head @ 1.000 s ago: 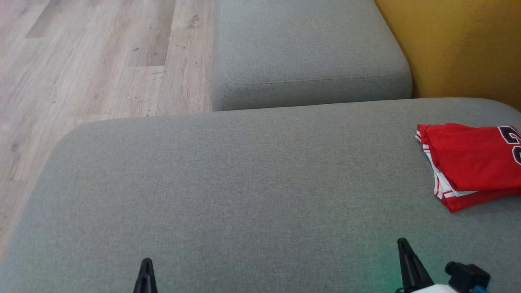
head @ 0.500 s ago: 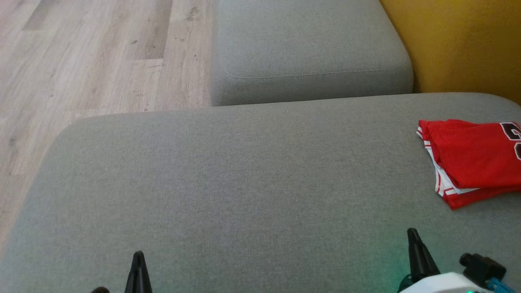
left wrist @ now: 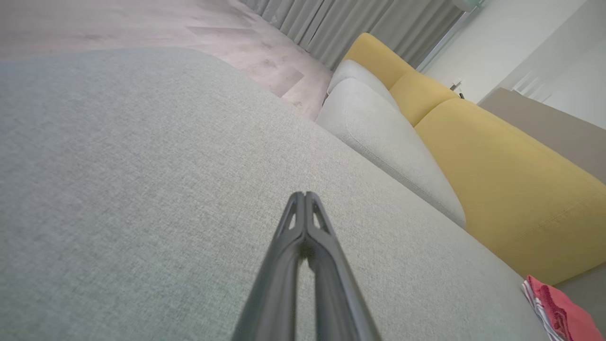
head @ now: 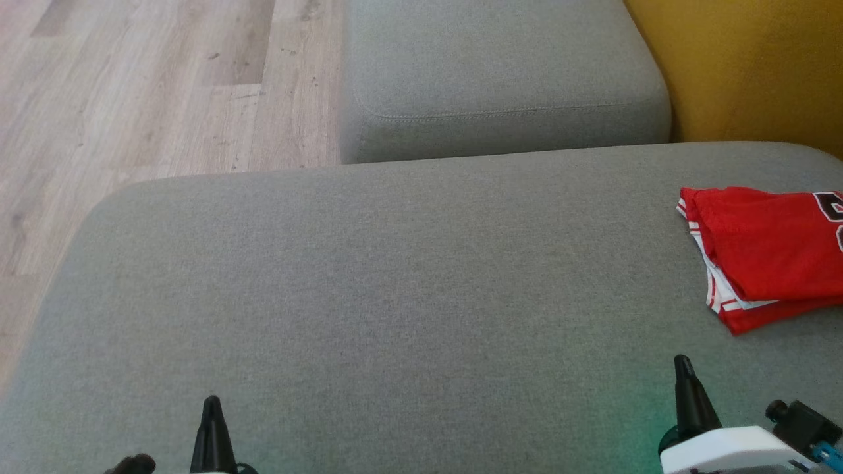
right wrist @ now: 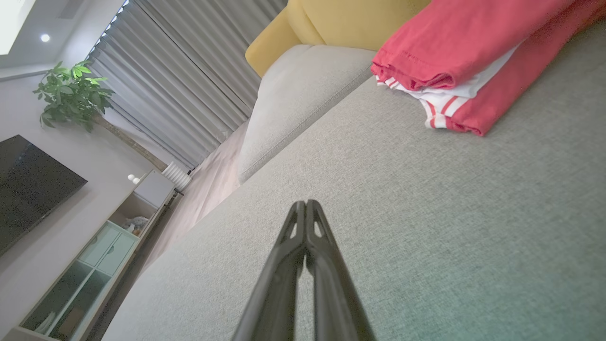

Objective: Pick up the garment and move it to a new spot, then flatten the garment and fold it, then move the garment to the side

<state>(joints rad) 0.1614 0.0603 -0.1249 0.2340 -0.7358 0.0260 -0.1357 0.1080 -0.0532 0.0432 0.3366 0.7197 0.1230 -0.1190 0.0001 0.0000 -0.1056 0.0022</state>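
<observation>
Holding the left gripper over the cushion at lower left, fingers pressing together on nothing. Holding the right gripper at lower right, likewise pressing closed, empty. Leaving the folded garment lying at far right, apart from both.

**One clipped numeral, nothing fully legible**

From where I stand, the only printing is on the folded red garment, which lies at the right end of the grey cushion. A dark numeral edged in white sits on its top layer. In the head view the picture's edge cuts most of it off. Only curved strokes show, so I can't tell which digit it is.
</observation>
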